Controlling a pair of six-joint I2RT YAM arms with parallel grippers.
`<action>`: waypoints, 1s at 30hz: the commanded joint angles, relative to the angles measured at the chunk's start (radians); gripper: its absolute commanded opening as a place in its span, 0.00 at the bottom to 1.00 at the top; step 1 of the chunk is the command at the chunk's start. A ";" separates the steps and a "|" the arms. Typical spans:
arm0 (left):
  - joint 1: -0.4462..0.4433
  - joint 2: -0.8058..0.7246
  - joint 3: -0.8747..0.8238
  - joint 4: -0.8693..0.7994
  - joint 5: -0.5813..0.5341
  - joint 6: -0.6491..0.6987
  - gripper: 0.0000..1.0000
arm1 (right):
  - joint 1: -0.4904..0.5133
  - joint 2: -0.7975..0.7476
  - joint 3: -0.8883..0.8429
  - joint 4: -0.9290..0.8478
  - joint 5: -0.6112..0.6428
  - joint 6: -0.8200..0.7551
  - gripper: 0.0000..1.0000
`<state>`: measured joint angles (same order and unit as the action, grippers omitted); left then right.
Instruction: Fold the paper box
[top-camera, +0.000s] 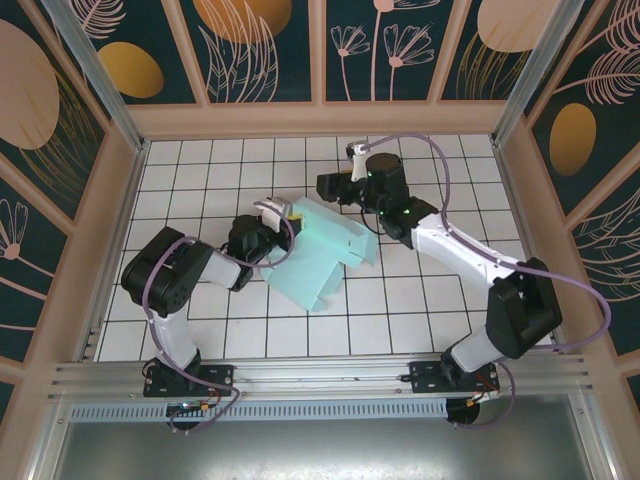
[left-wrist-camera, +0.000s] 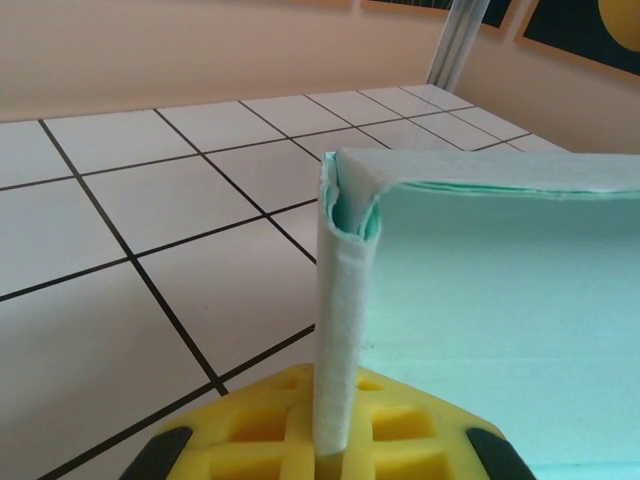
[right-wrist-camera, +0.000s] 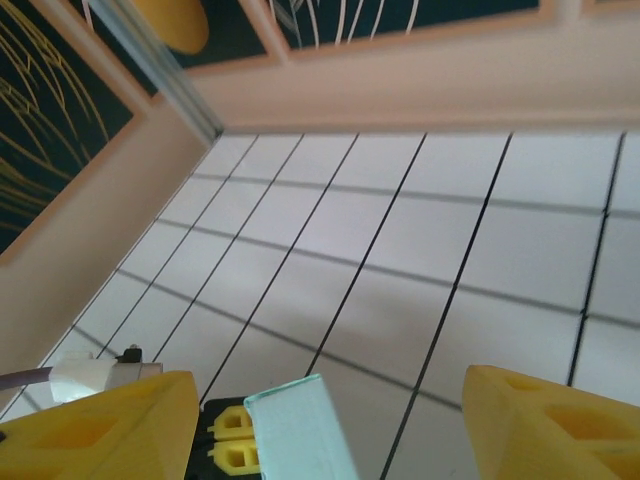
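Currently the left gripper (left-wrist-camera: 335, 445) is closed on an upright wall of the paper box (top-camera: 325, 255), pinched low beside a rolled corner where that wall meets the next.

The box is located mid-way across the tiled table (top-camera: 200, 310), between the two grippers. It is only partly formed: one wall is raised, and the rest lies as a loose, tilted sheet.

The right gripper (top-camera: 325, 186) is open at the far edge of the box. A strip of card is seen between its fingers (right-wrist-camera: 110, 420), touched by neither.

Step judged: walls being raised and locked.
- The pinch should be kept on the crease and the wall held square.
- The right jaws should be closed only once the strip is centred.
- Thin card is likely to buckle if pulled sideways.

Inside of box: bare card, no contents seen.
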<state>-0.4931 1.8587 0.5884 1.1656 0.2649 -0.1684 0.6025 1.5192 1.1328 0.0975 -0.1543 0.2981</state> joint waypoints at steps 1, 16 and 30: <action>-0.051 0.008 -0.015 0.118 -0.084 0.044 0.03 | -0.012 0.061 0.036 -0.086 -0.105 0.093 0.70; -0.196 0.245 0.084 0.301 -0.178 0.023 0.00 | -0.128 0.043 -0.167 0.015 -0.242 0.214 0.70; -0.228 0.303 0.069 0.289 -0.199 0.018 0.01 | -0.144 0.143 -0.186 0.100 -0.409 0.242 0.67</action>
<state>-0.7193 2.1464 0.6617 1.4174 0.0841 -0.1429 0.4652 1.6348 0.9455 0.1513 -0.5030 0.5201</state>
